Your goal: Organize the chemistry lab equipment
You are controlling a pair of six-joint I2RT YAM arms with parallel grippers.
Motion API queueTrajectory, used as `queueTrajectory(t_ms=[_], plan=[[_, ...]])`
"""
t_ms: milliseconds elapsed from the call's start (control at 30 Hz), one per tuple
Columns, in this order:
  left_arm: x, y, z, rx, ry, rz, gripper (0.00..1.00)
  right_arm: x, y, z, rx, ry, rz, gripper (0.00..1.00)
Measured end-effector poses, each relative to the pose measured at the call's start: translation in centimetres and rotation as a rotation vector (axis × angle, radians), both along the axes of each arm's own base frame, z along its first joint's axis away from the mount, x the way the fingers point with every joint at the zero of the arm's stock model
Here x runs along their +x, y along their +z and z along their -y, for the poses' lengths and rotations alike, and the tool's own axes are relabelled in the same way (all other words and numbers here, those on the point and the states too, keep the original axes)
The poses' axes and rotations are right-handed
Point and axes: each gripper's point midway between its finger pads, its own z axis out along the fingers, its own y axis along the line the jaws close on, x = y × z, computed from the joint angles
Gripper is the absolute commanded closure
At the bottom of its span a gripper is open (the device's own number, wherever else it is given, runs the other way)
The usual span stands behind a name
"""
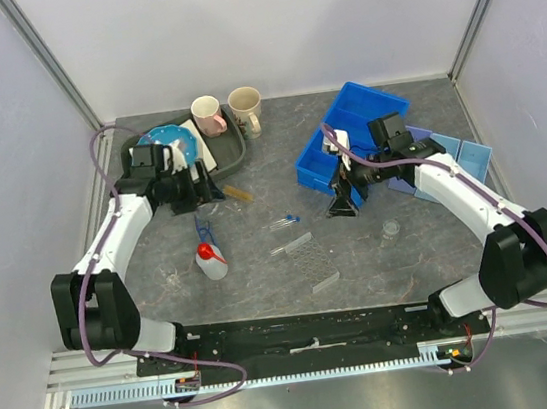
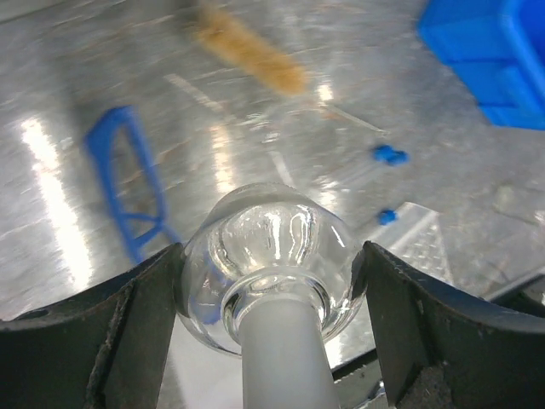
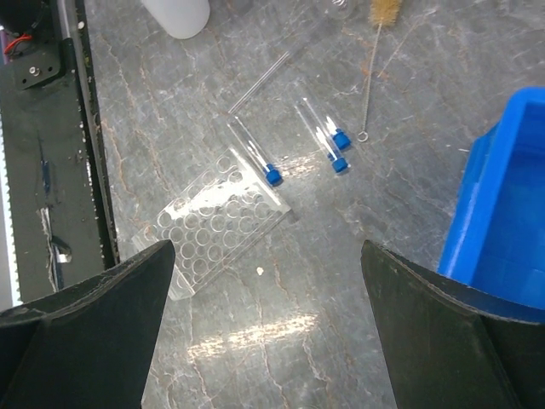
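1. Grey, stone-look table (image 1: 384,281) sits between white walls, and both arms reach over it.
2. The left gripper (image 2: 268,281) is squeezed on a round glass flask (image 2: 268,243). One black finger presses each side of the ball part, and the frosted neck points back at the camera.
3. Past the flask, down on the table, the blue tongs lie to the left. The tan brush (image 2: 251,51) lies farther ahead. This view is blurry.
4. The right gripper (image 3: 264,256) has its fingers wide apart and holds nothing.
5. Right under it lies the clear tube rack (image 3: 217,226), flat on the table.
6. Just past the rack lie three blue-capped tubes (image 3: 328,136), one right beside the rack's edge.
7. Farther out is the white squeeze bottle (image 3: 174,13). A blue bin (image 3: 502,221) is off to the right side.
8. The small beaker (image 1: 390,229) stands alone near the right arm.
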Motion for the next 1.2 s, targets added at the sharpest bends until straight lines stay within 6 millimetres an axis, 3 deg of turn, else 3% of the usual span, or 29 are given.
queueTrajectory(t_ms=[133,267,467,733,900,1200], plan=[[0.4,2.8,5.1,-0.054,-0.109,0.053,0.66,1.2,1.0,0.7,-0.012,-0.038,0.037,0.02],[1.7,4.8,11.8,-0.115,-0.229,0.090,0.66,3.9,2.4,3.9,-0.011,-0.165,0.057,0.02],[4.7,3.9,20.7,-0.182,-0.345,0.068,0.66,7.0,3.8,9.9,-0.014,-0.392,0.076,0.02],[9.1,2.7,30.1,-0.289,-0.423,0.067,0.66,7.5,5.4,12.4,0.034,-0.495,0.104,0.02],[10.2,1.3,33.1,-0.292,-0.439,0.049,0.66,7.5,4.7,13.3,0.058,-0.530,0.070,0.02],[8.8,-2.1,33.8,-0.138,-0.415,-0.008,0.63,7.4,4.6,13.3,0.092,-0.533,0.051,0.02]])
